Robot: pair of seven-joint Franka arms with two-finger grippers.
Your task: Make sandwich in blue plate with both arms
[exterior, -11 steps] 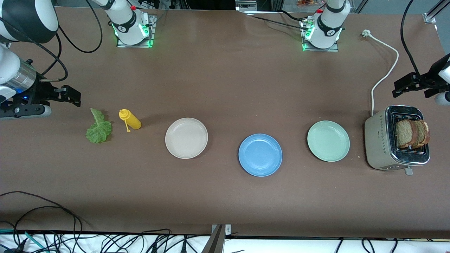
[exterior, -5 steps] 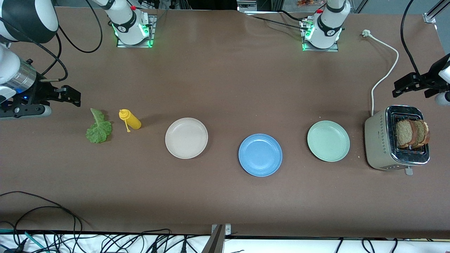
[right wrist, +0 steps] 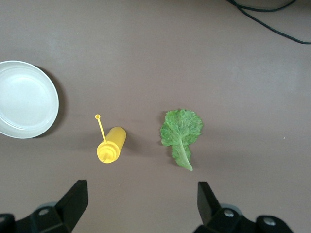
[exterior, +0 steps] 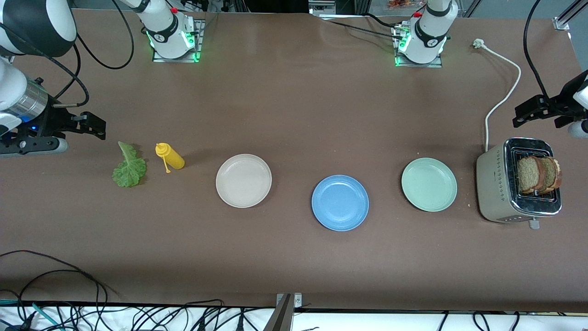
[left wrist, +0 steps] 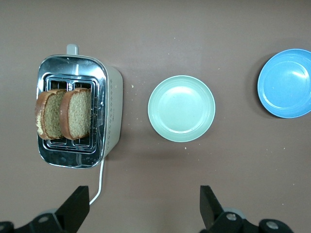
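Brown tabletop: bread slices (exterior: pixel 538 174) stand in the toaster (exterior: pixel 500 188) under the wide-open, empty left gripper (left wrist: pixel 141 206); the right gripper (right wrist: pixel 138 204), likewise wide open and empty, hangs over the lettuce leaf (exterior: pixel 129 166).

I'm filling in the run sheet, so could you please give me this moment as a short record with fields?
bread: two slices standing in the toaster
lettuce leaf: flat on the table, beside the yellow bottle
blue plate: nothing on it
left claw: open, over the table by the toaster
right claw: open, over the table by the lettuce leaf
sandwich: not started
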